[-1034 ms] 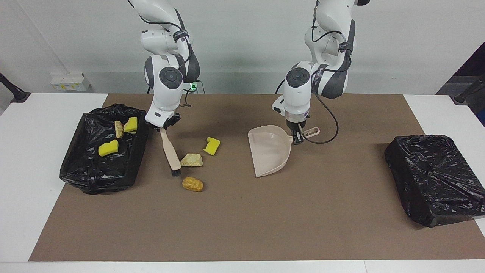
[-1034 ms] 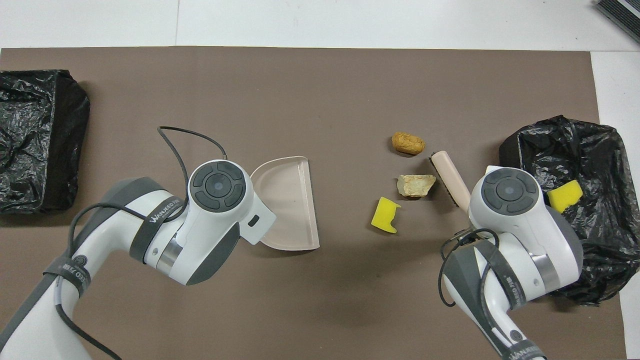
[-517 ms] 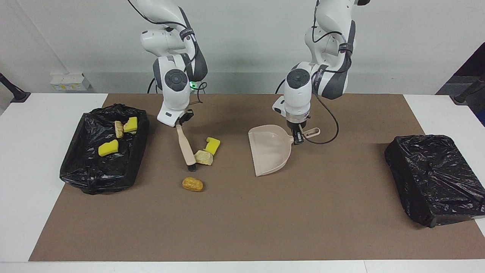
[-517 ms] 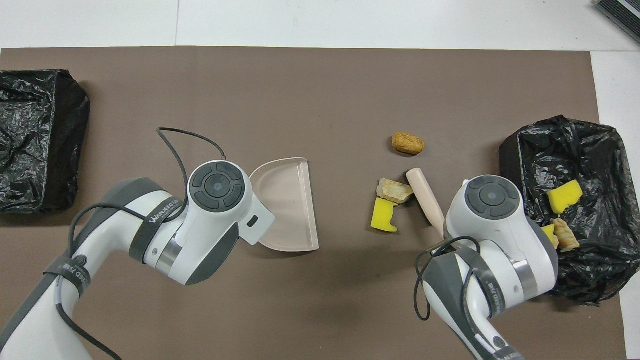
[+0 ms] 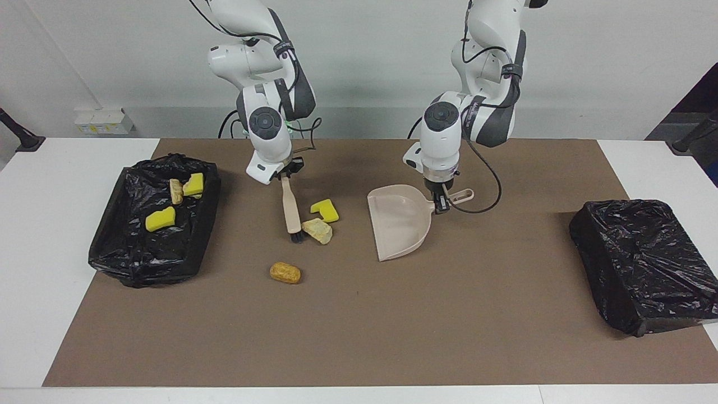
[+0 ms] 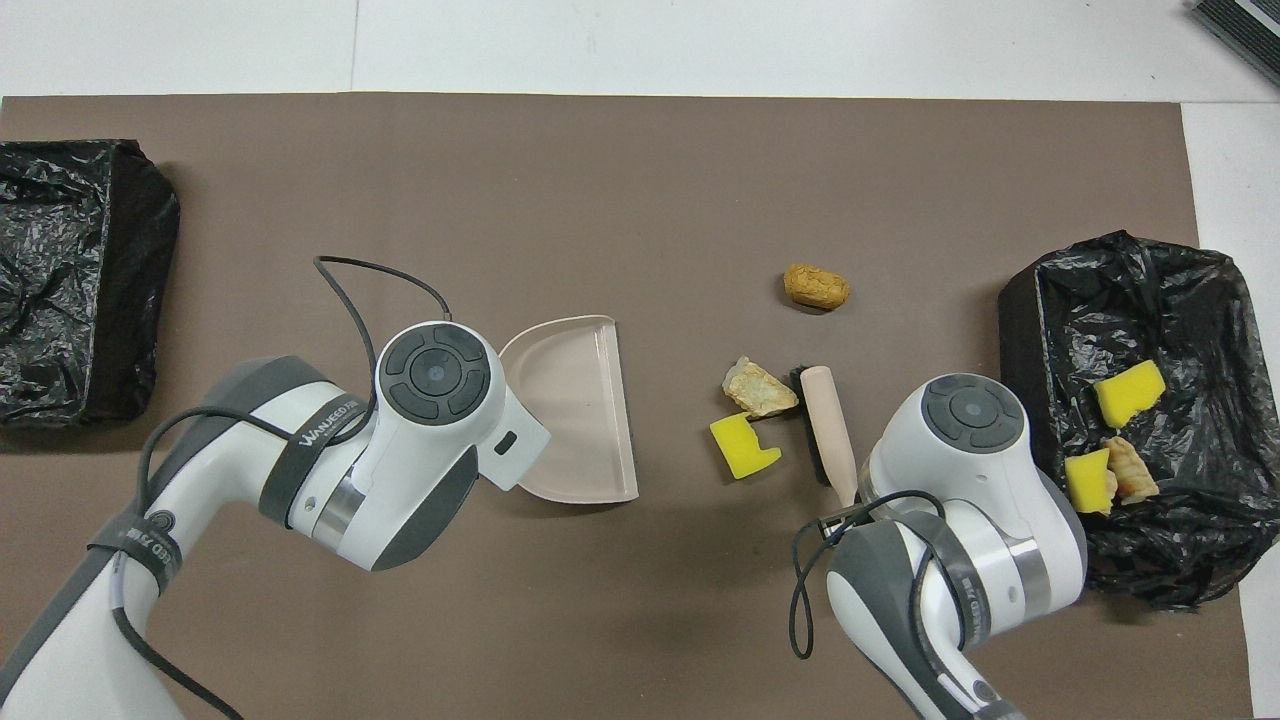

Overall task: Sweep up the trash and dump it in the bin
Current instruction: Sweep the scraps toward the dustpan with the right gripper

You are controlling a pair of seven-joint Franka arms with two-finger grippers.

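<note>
- A white counter (image 5: pixel 73 314) spans the scene, most of it covered by a brown mat (image 5: pixel 359 331).
- A plain pale wall (image 5: pixel 589 62) rises at the robots' end of the counter.
- A white socket strip (image 5: pixel 104 121) sits low on the wall, toward the right arm's end.
- Dark clamp arms (image 5: pixel 19 133) stand at both counter ends.
- Lighting is soft and even, with faint shadows on wall and mat.

White arms (image 5: pixel 474 33), grey joint bands, round dark caps, black cables
</note>
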